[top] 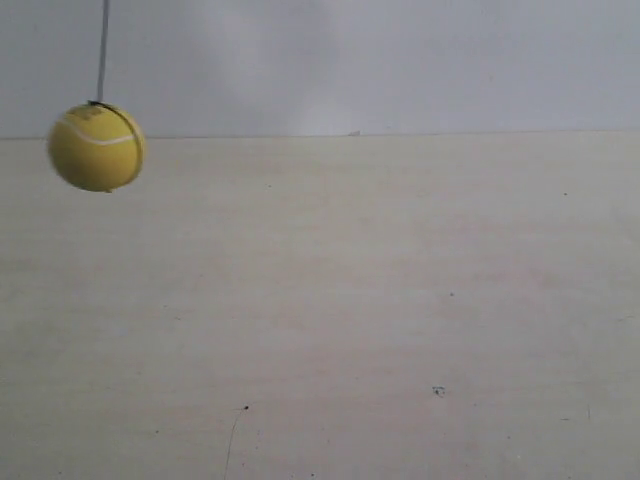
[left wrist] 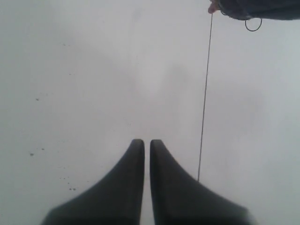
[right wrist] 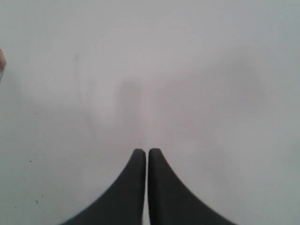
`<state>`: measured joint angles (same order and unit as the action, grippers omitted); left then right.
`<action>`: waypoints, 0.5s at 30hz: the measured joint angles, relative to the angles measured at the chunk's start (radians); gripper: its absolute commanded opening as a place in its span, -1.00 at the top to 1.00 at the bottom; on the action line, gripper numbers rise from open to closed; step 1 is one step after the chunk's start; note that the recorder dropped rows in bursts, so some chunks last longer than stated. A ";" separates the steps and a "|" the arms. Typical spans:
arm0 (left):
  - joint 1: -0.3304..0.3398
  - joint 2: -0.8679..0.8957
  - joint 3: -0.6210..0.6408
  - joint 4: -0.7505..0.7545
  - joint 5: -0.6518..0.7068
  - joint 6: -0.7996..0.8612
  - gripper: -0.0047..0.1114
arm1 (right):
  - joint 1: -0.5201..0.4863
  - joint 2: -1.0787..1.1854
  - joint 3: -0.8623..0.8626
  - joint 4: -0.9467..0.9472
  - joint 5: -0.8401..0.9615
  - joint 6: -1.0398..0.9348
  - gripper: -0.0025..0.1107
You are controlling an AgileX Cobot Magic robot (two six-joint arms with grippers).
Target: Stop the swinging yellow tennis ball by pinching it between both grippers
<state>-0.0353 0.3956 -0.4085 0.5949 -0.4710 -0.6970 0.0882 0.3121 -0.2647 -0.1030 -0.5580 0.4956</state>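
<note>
Yellow tennis ball [top: 96, 147] hangs in the air near the left edge of the exterior view, upper part of the frame. White curved seam across its top. A thin dark band wraps round its right side. Outline slightly soft.

String [top: 102, 50] runs straight up from the top of the ball and out of the frame. Behind the ball: pale grey wall [top: 400, 60] above, cream table [top: 400, 300] below. The ball overlaps the line where the two meet. A few dark specks [top: 437, 390] sit on the table surface. Neither arm shows in this view.

Left wrist view: left gripper [left wrist: 146, 141] has two black tapered fingers drawn together, only a thin slit of pale background between them, nothing held. The string shows beside it as a fine dark line, apart from the fingertips; its lower end passes behind one finger. At its upper end a person's fingertip [left wrist: 213, 7] pinches it next to a dark sleeve [left wrist: 262, 9], with a small loop [left wrist: 253, 24] of cord hanging there. Ball itself out of this view.

Right wrist view: right gripper [right wrist: 146, 151] likewise closed to a hairline gap, empty, facing a plain pale grey surface. A pinkish blur at one edge, too little to identify.
</note>
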 measured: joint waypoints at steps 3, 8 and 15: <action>0.000 0.141 -0.122 0.163 -0.002 -0.139 0.84 | 0.000 0.145 -0.099 -0.074 0.024 -0.013 0.96; 0.000 0.375 -0.283 0.559 -0.027 -0.443 0.84 | 0.000 0.362 -0.225 -0.232 0.137 -0.001 0.96; 0.000 0.645 -0.376 0.853 -0.216 -0.629 0.84 | 0.000 0.636 -0.242 -0.418 0.177 -0.004 0.96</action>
<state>-0.0353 1.0402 -0.7847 1.4476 -0.6868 -1.3261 0.0882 0.9484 -0.5063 -0.5205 -0.3808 0.4914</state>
